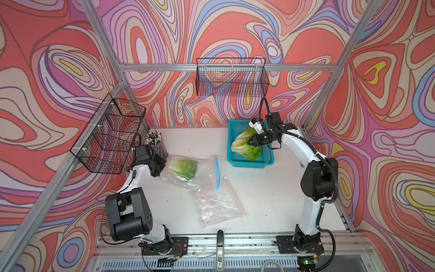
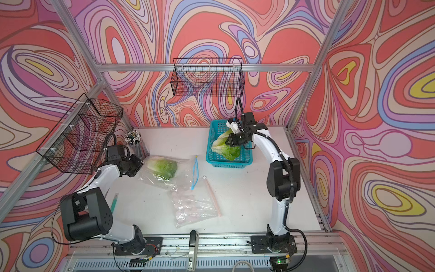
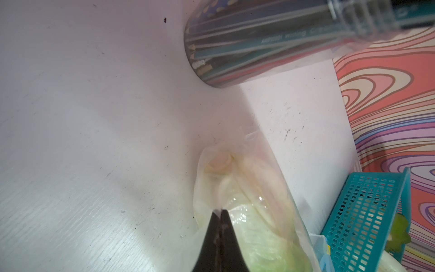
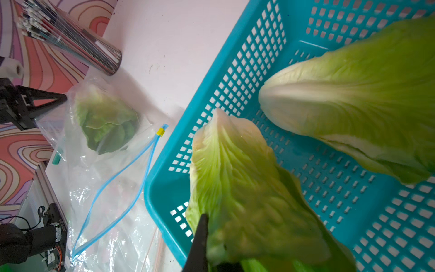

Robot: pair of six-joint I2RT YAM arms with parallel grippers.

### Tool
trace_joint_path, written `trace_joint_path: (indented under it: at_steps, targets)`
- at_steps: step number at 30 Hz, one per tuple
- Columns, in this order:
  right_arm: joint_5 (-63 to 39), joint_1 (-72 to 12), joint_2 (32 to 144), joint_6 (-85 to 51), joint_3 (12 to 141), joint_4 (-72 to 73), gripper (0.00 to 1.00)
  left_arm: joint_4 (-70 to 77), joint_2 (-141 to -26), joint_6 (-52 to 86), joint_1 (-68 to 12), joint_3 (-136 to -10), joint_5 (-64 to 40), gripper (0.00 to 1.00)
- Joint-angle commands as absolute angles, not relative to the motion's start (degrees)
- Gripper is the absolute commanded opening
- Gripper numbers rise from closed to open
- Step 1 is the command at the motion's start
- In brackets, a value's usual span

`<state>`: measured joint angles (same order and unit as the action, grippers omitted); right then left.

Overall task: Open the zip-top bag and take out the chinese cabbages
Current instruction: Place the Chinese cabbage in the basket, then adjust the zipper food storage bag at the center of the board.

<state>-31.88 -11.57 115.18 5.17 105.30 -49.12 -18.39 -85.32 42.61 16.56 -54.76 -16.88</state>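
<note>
1. The right gripper (image 1: 251, 140) is clamped on the leafy end of a held cabbage (image 4: 235, 183), which hangs over the basket (image 1: 249, 163), white base lowest.
2. A second cabbage (image 4: 353, 101) lies inside the basket. The third cabbage (image 1: 182, 167) is in the bag (image 1: 207, 169) on the table, and the bag's blue zip (image 1: 217, 174) gapes open.
3. The left gripper (image 3: 221, 213) is pinched tight on the bag's film at its closed end, beside the third cabbage's base.
4. Risk: the grip is on soft leaves only, so they may tear or slip and the head fall early.
5. Risk: in the right wrist view the held cabbage hangs close to the basket's wall, so a release here could catch the rim or land on the second cabbage and roll.
6. Risk: thin film may slide from the left jaws if pulled.
7. Writing: a pencil in the pencil cup (image 3: 259, 42) shows "writing"; the rest is blurred
</note>
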Motion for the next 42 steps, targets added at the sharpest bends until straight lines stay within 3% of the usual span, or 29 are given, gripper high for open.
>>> trace_joint_path:
  at_steps: [1, 12, 19, 23, 25, 31, 34, 37, 42]
  targets:
    - [-30.7, -10.9, 118.5, 7.7, 108.8, -53.8, 0.0, -18.4, -85.0, 41.9, 17.0, -56.3, -17.1, 0.0]
    - [-16.8, -10.7, 124.8, 2.9, 113.9, -54.2, 0.01, -17.9, -85.2, 42.3, 17.0, -56.3, -18.0, 0.0]
    - [-8.3, -10.6, 124.7, 0.4, 116.2, -54.8, 0.41, -17.7, -85.2, 42.4, 17.0, -56.2, -18.4, 0.0]
    - [-4.8, -10.7, 120.9, -1.0, 115.9, -53.3, 0.55, -17.4, -85.1, 42.7, 17.0, -56.0, -19.0, 0.0]
    - [-5.1, -10.7, 118.3, -2.2, 115.1, -51.8, 0.57, -17.0, -85.0, 42.8, 17.0, -55.9, -19.5, 0.0]
    - [-7.2, -14.8, 109.2, -5.2, 110.6, -45.4, 0.6, -16.7, -84.3, 42.5, 17.0, -55.7, -19.9, 0.0]
    - [-11.3, -18.9, 105.7, -7.0, 107.5, -41.0, 0.55, -16.3, -83.9, 42.5, 17.0, -55.5, -20.2, 0.0]
    - [-20.1, -22.7, 103.6, -11.1, 102.2, -33.9, 0.44, -15.6, -83.8, 42.3, 17.0, -55.4, -21.1, 0.0]
    - [-27.7, -28.6, 105.3, -17.0, 95.9, -26.5, 0.41, -15.6, -83.2, 42.1, 17.0, -55.0, -21.9, 0.0]
